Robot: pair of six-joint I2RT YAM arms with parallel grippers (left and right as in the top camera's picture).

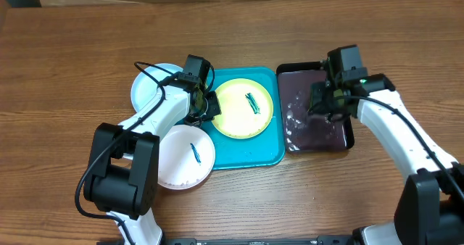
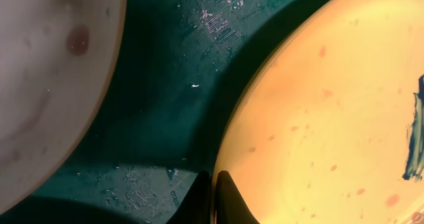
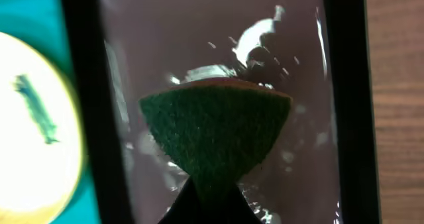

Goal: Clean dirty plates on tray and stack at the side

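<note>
Yellow-green plate [image 1: 235, 118], one of three plates, lies on the blue tray [image 1: 250, 154] with a teal smear at its middle. The left fingers [image 2: 232, 204] pinch its left rim. The white plate [image 1: 181, 162], also smeared, overlaps the tray's near-left corner. The light blue plate [image 1: 148, 93] sits at the far-left corner, on the worktop [image 1: 72, 56]. Against the tray's right side stands one black tray [image 1: 319, 133], where the right fingers [image 3: 199, 211] pinch one green sponge [image 3: 215, 131].
</note>
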